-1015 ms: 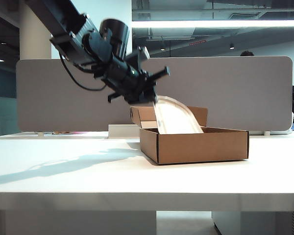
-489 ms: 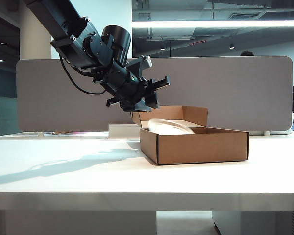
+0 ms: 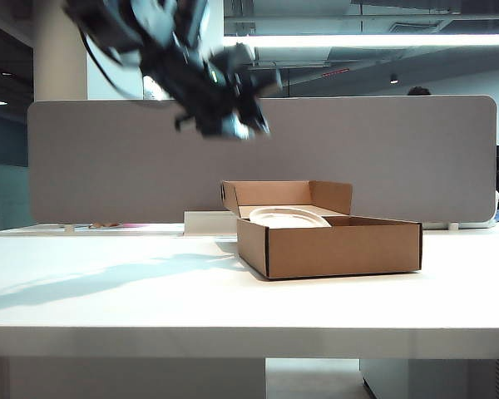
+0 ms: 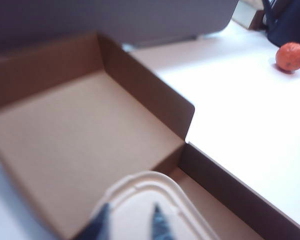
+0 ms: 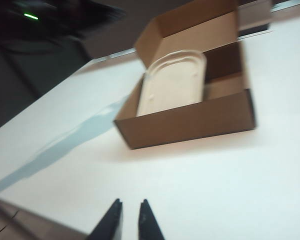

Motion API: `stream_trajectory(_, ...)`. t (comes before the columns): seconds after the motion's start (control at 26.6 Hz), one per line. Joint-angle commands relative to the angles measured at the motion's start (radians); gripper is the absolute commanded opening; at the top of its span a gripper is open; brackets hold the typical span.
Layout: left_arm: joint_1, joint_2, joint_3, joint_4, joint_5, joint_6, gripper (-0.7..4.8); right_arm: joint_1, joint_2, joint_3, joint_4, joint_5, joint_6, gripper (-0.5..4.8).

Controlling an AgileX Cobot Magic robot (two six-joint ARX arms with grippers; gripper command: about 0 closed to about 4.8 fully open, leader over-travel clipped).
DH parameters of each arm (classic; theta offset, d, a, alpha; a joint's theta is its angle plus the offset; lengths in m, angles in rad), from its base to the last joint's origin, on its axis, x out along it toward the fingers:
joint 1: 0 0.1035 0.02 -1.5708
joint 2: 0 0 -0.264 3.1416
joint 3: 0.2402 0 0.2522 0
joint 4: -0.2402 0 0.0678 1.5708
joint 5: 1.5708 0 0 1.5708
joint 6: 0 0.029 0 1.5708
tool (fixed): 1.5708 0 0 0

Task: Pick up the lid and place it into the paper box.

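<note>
Left hand (image 3: 248, 125) above white table (image 3: 108, 291); right hand (image 5: 130, 220) low, grey partition (image 3: 399, 158) behind.

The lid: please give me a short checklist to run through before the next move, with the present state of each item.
1. Lid is inside the box: ok; it lies along one side, with bare floor beside it.
2. Lid lies flat on the floor: cannot tell; in the exterior view its rim shows slightly above the front wall.
3. Left claw is free of the lid: ok; its fingers stand apart with nothing between them.
4. Left claw is clear of the box: ok; in the exterior view it is well above the flaps.
5. Right claw is away from the box: ok; it is over bare table, empty.
6. Box is upright: ok.
</note>
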Motion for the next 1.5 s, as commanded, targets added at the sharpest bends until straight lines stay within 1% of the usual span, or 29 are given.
stream_trajectory(0.04, 0.028, -0.095, 0.004, -0.123, -0.053, 0.064, 0.09, 0.0, -0.002, -0.006, 0.016, 0.06, -0.008, 0.2)
stream_trajectory(0.08, 0.038, -0.126, 0.004, -0.159, -0.06, 0.078, -0.05, 0.0, -0.002, -0.006, 0.016, 0.066, -0.018, -0.09)
stream_trajectory(0.19, 0.079, -0.197, 0.003, -0.238, -0.069, 0.126, -0.05, 0.0, -0.001, -0.006, 0.016, 0.064, -0.087, -0.09)
stream_trajectory(0.3, 0.129, -0.257, 0.003, -0.306, -0.105, 0.137, -0.05, 0.0, 0.0, -0.006, 0.016, 0.086, -0.209, -0.09)
stream_trajectory(0.34, 0.146, -0.274, 0.003, -0.326, -0.105, 0.137, -0.05, 0.0, 0.0, -0.006, 0.016, 0.119, -0.235, -0.09)
stream_trajectory(0.41, 0.182, -0.313, -0.006, -0.361, -0.105, 0.14, -0.05, 0.0, 0.0, -0.006, 0.016, 0.179, -0.244, -0.09)
stream_trajectory(0.45, 0.224, -0.355, -0.026, -0.381, -0.105, 0.139, -0.05, -0.001, 0.0, -0.006, 0.014, 0.251, -0.244, -0.09)
stream_trajectory(0.49, 0.241, -0.374, -0.04, -0.383, -0.104, 0.139, -0.05, -0.001, 0.0, -0.006, 0.013, 0.277, -0.245, -0.09)
stream_trajectory(0.53, 0.264, -0.417, -0.08, -0.38, -0.104, 0.139, -0.05, -0.001, 0.0, -0.006, 0.01, 0.315, -0.247, -0.09)
stream_trajectory(0.56, 0.279, -0.444, -0.112, -0.37, -0.104, 0.139, -0.05, -0.001, 0.0, -0.006, 0.009, 0.332, -0.249, -0.09)
stream_trajectory(0.6, 0.288, -0.462, -0.135, -0.366, -0.104, 0.139, -0.05, -0.001, 0.0, -0.006, 0.009, 0.335, -0.249, -0.09)
stream_trajectory(0.75, 0.327, -0.586, -0.301, -0.331, -0.105, 0.139, -0.05, -0.001, 0.0, -0.006, 0.008, 0.334, -0.248, -0.08)
stream_trajectory(0.94, 0.327, -0.765, -0.556, -0.251, -0.107, 0.136, -0.05, 0.0, 0.0, -0.006, 0.006, 0.323, -0.248, -0.08)
stream_trajectory(1.13, 0.326, -0.924, -0.76, -0.208, -0.109, 0.063, -0.05, -0.001, -0.001, -0.006, 0.006, 0.323, -0.248, -0.08)
stream_trajectory(1.39, 0.326, -1.135, -0.985, -0.182, -0.167, 0.059, -0.05, -0.001, -0.001, -0.006, 0.006, 0.323, -0.248, -0.08)
stream_trajectory(1.43, 0.326, -1.161, -1.01, -0.179, -0.18, 0.051, -0.05, -0.001, -0.001, -0.006, 0.006, 0.323, -0.248, -0.08)
stream_trajectory(1.47, 0.326, -1.22, -1.061, -0.175, -0.224, 0.011, -0.05, -0.001, -0.001, -0.006, 0.006, 0.323, -0.248, -0.08)
stream_trajectory(1.5, 0.326, -1.251, -1.086, -0.174, -0.241, -0.007, -0.05, 0.0, -0.001, -0.006, 0.006, 0.323, -0.248, -0.08)
